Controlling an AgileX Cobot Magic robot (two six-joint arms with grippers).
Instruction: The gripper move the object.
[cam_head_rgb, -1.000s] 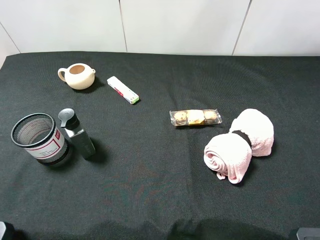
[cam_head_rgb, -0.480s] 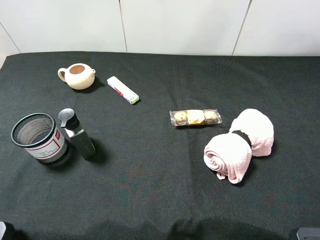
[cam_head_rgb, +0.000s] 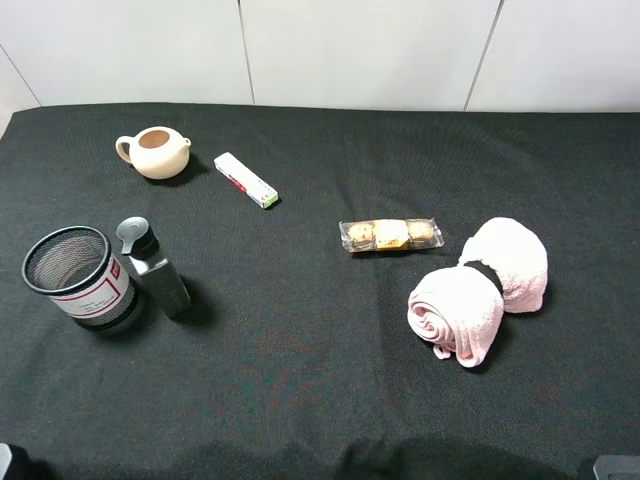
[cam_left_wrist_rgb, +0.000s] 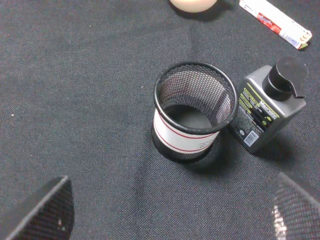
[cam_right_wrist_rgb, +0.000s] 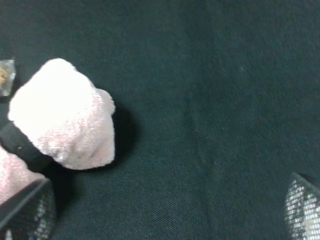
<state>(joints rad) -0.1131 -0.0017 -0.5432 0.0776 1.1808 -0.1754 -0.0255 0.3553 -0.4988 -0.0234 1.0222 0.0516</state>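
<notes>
Black woven cloth bears the slim white box, untouched.

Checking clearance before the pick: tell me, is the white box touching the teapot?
No, the white box lies apart from the teapot, with bare black cloth between them in the high view.

Only the left gripper and right gripper show: black jaws with finely cross-hatched, textured pads.
</notes>
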